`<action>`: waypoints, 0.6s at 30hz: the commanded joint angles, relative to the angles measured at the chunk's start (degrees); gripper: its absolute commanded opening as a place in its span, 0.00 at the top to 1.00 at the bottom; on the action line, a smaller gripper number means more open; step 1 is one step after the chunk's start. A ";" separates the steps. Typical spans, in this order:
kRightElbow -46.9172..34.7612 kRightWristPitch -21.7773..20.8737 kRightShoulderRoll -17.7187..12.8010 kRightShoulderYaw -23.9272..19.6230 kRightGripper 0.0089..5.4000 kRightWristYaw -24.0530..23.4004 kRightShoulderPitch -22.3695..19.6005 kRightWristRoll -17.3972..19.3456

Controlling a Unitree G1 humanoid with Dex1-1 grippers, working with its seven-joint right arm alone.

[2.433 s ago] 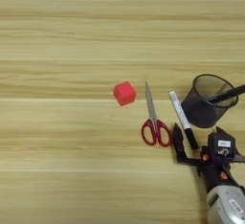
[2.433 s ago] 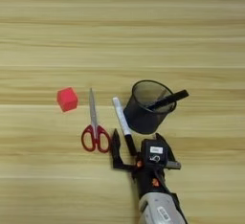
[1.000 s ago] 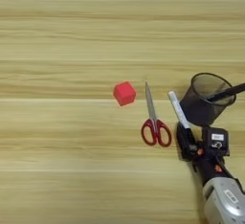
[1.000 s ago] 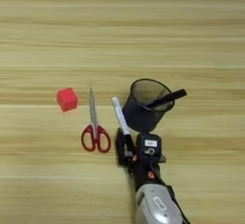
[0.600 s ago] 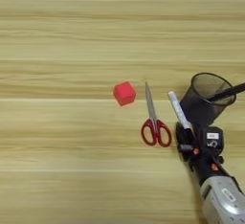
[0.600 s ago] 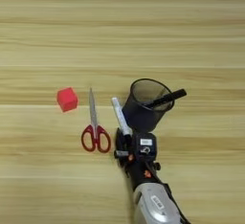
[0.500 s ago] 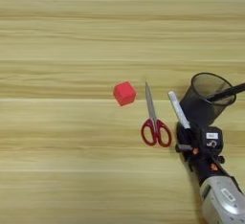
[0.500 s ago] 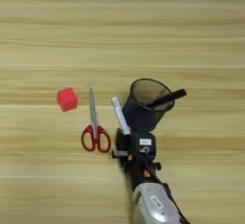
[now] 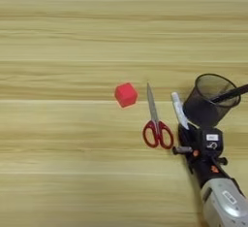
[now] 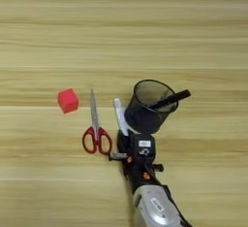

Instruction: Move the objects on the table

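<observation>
The right arm is reaching in from the bottom edge, and its pincer (image 10: 122, 142) is sitting right over the black-capped end of the white marker (image 10: 117, 112), fingers apparently pinching it, though the cap end is hidden beneath them. The marker is lying on the table (image 9: 58, 172), squeezed between the scissors (image 9: 156, 124) on its left and a black mesh cup (image 10: 149, 105) holding a dark pen on its right. The red cube (image 9: 126, 94) is resting apart, further left. A clean lift probably means rising straight up, keeping clear of the cup wall and the scissor handles.
</observation>
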 commanded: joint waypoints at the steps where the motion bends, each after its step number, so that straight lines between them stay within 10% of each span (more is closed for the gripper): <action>1: -0.03 0.37 0.04 0.92 0.86 0.90 1.19 0.33; 18: -2.99 -2.25 -0.35 2.52 0.86 3.57 1.79 0.88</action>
